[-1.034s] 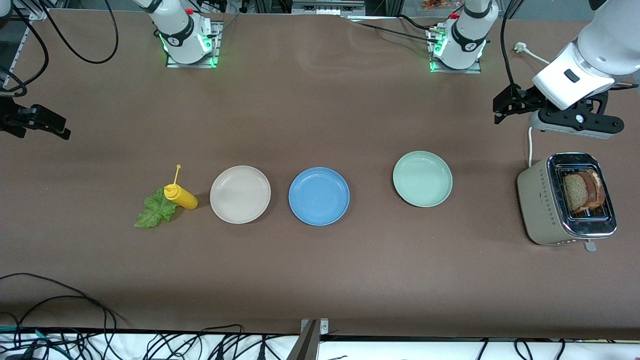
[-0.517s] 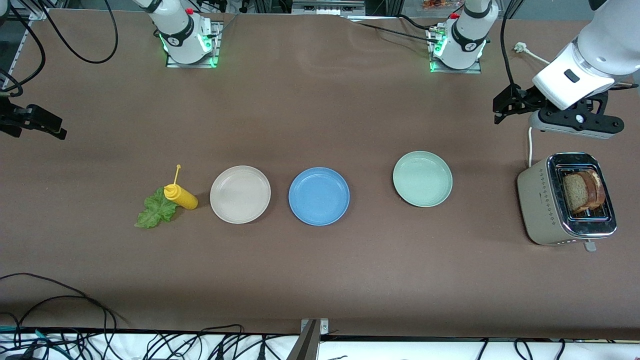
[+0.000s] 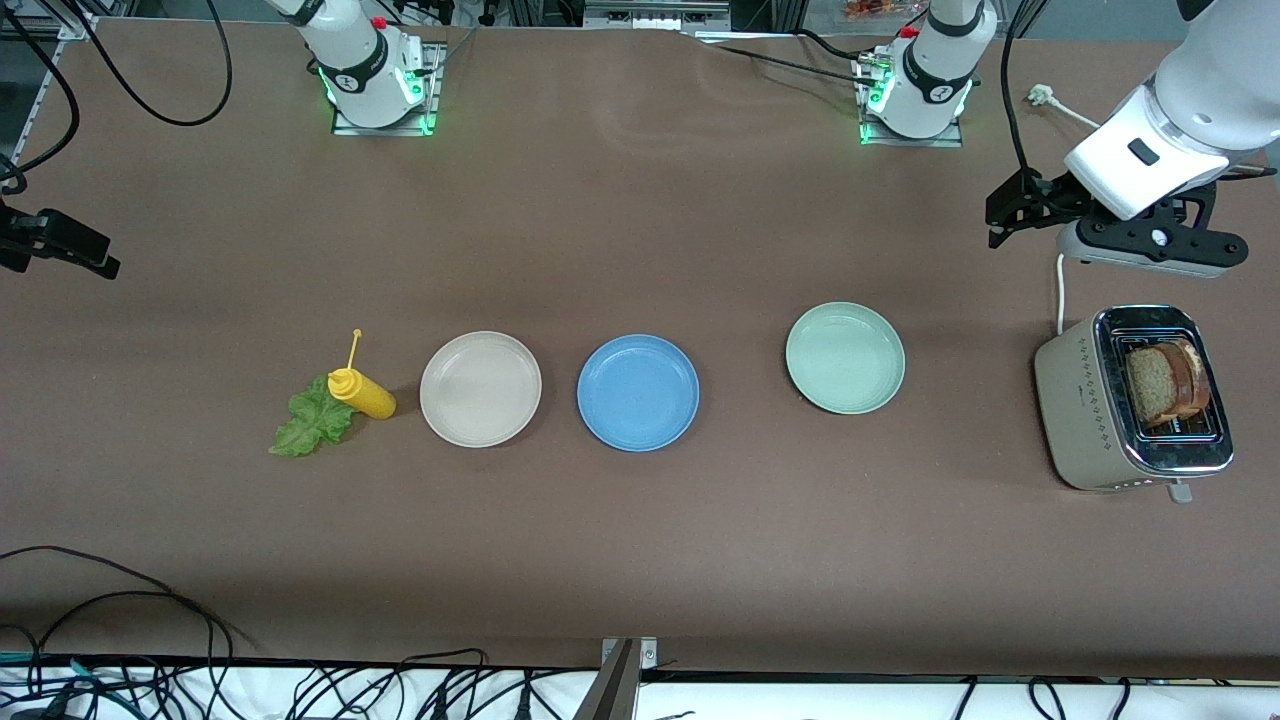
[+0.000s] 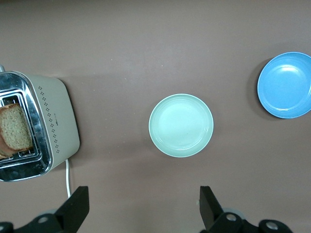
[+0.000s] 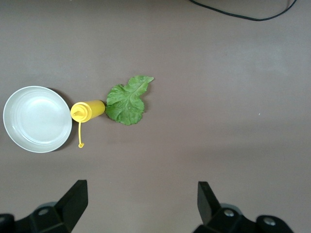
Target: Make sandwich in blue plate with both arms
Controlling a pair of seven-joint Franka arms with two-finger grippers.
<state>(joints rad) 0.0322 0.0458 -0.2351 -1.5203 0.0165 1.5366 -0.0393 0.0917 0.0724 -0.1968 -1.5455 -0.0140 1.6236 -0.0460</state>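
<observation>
The blue plate [image 3: 638, 392] lies empty mid-table, between a beige plate [image 3: 480, 388] and a pale green plate [image 3: 845, 357]. Two bread slices [image 3: 1165, 382] stand in a toaster [image 3: 1085, 410] at the left arm's end. The lettuce leaf [image 3: 308, 422] lies by a yellow bottle [image 3: 365, 394] toward the right arm's end. My left gripper [image 3: 997, 222] hangs open and empty over bare table near the toaster; its wrist view shows its open gripper [image 4: 143, 208], the green plate [image 4: 181, 125], blue plate [image 4: 286, 85] and bread [image 4: 14, 128]. My right gripper [image 3: 85, 255] is open and empty; its wrist view [image 5: 141, 199] shows the lettuce [image 5: 126, 101].
The yellow bottle [image 5: 88, 110] lies on its side between the lettuce and the beige plate [image 5: 36, 119]. A white cord [image 3: 1060, 290] runs from the toaster. Black cables [image 3: 120, 590] trail along the table's near edge.
My right gripper has drifted a little farther toward the right arm's end of the table. The left arm and all objects have stayed put.
</observation>
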